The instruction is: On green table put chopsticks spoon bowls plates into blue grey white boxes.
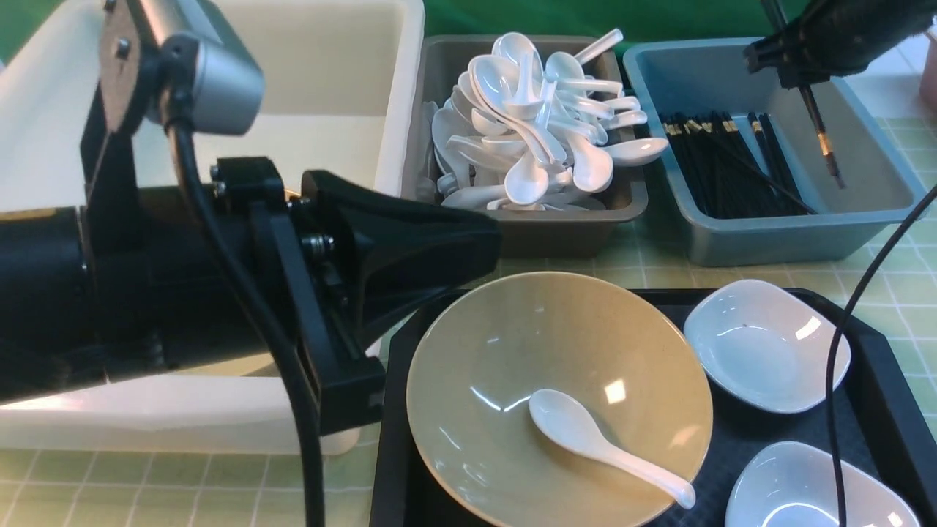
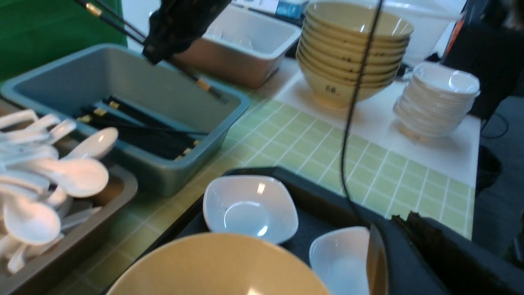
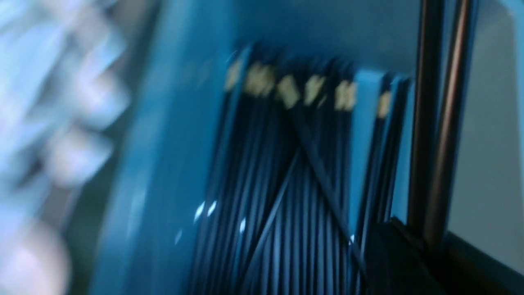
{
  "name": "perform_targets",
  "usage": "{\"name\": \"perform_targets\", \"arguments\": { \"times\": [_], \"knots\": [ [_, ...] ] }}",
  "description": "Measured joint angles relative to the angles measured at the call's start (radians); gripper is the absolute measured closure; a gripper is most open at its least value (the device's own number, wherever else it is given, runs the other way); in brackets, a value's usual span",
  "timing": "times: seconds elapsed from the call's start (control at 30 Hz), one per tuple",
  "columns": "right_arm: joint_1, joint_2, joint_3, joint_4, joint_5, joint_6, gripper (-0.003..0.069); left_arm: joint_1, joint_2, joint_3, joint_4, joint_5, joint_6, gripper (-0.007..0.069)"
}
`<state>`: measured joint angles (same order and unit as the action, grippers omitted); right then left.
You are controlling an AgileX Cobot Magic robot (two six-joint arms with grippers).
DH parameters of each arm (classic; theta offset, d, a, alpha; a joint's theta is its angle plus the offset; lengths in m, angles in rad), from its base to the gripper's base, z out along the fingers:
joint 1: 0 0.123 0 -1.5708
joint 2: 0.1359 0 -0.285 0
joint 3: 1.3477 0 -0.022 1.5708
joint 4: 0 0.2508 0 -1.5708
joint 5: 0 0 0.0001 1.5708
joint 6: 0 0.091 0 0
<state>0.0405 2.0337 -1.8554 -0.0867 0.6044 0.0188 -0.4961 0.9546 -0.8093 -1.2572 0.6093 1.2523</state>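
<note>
A tan bowl (image 1: pixel 512 351) with a white spoon (image 1: pixel 600 446) in it sits on the black tray (image 1: pixel 395 439). Two white plates (image 1: pixel 765 344) (image 1: pixel 812 490) sit beside it. My left gripper (image 1: pixel 498 241) hangs over the bowl's far left rim. Its fingers (image 2: pixel 409 246) look pressed together with nothing between them. My right gripper (image 1: pixel 794 69) is shut on a pair of chopsticks (image 1: pixel 823 143), held tilted above the blue-grey box (image 1: pixel 768 234). That box holds several chopsticks. The right wrist view, blurred, shows the held pair (image 3: pixel 438 123).
The dark grey box (image 1: pixel 527 227) is heaped with white spoons. The white tub (image 1: pixel 329 73) is largely behind my left arm. A bowl stack (image 2: pixel 352 49) and a dish stack (image 2: pixel 438 98) stand past the green table (image 1: pixel 146 483). A black cable (image 1: pixel 842 351) crosses the tray.
</note>
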Motion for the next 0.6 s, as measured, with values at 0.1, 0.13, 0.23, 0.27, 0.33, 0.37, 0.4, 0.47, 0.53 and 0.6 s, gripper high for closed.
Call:
{"name": "perform_targets", "arguments": {
  "times": [0.1, 0.13, 0.23, 0.27, 0.33, 0.37, 0.4, 0.47, 0.53, 0.6],
  "knots": [
    [-0.013, 0.066, 0.0, 0.001, -0.078, 0.061, 0.0594, 0.0, 0.0, 0.0, -0.036, 0.0, 0.024, 0.0626],
    [-0.014, 0.09, 0.0, 0.002, -0.094, 0.068, 0.059, 0.0, 0.0, 0.0, -0.04, 0.0, 0.029, 0.0626],
    [-0.014, 0.115, 0.0, 0.005, -0.09, 0.074, 0.0572, 0.0, 0.0, 0.0, -0.047, 0.0, 0.034, 0.0626],
    [-0.014, 0.116, 0.0, 0.005, -0.081, 0.074, 0.0561, 0.0, 0.0, 0.0, -0.047, 0.0, 0.034, 0.0626],
    [-0.014, 0.11, -0.001, -0.004, -0.057, 0.076, 0.0519, 0.0, 0.0, 0.0, -0.048, 0.0, 0.034, 0.0626],
    [-0.014, 0.108, -0.003, -0.007, -0.051, 0.076, 0.051, 0.0, 0.0, 0.0, -0.048, 0.001, 0.034, 0.0626],
    [-0.014, 0.094, -0.005, -0.019, -0.023, 0.072, 0.0466, 0.0, 0.0, 0.0, -0.048, 0.003, 0.034, 0.0626],
    [-0.014, 0.075, -0.005, -0.022, 0.005, 0.053, 0.0435, 0.0, 0.0, 0.0, -0.048, 0.003, 0.034, 0.0626],
    [-0.014, 0.02, -0.005, -0.023, 0.064, 0.012, 0.0362, 0.0, 0.0, 0.0, -0.048, 0.003, 0.034, 0.0626],
    [-0.014, -0.043, -0.005, -0.023, 0.112, -0.006, 0.0321, 0.0, 0.0, 0.0, -0.049, 0.003, 0.034, 0.0626]
  ]
}}
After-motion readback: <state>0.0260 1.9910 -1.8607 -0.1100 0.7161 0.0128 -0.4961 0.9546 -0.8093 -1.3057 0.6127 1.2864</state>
